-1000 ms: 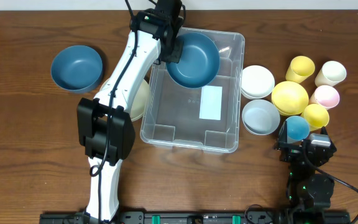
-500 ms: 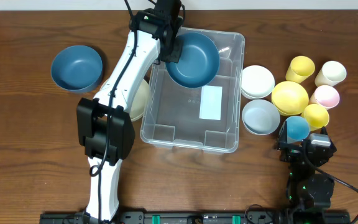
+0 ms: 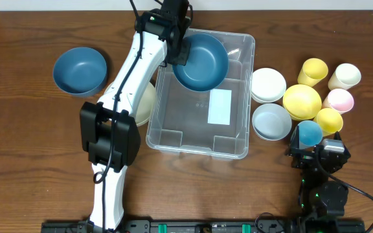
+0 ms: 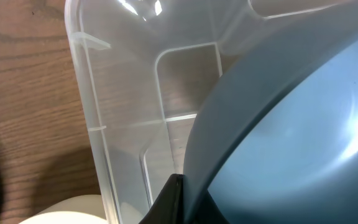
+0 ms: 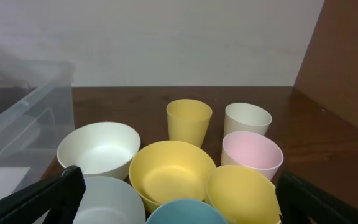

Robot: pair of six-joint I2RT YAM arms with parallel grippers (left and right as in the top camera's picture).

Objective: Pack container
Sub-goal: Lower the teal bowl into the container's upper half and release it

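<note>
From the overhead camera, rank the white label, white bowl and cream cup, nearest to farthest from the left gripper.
From the left gripper, shut on the blue bowl:
1. white label, on the floor of the container.
2. white bowl, right of the container.
3. cream cup, far right.

Clear rectangular container (image 3: 180,120) (upright, open-topped), centred

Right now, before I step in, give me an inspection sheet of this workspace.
Surface: brown wooden table, nothing spilled seen.
Job's things: clear container at centre, white label on its base; dark blue bowl held over its far end.
Clutter: second dark blue bowl at left; yellow bowl among more bowls and cups at right.
Grippers: left gripper shut on the held bowl's rim; right gripper open, empty.
Cables: black cable by the right arm's base.
Surroundings: white wall behind the table.
</note>
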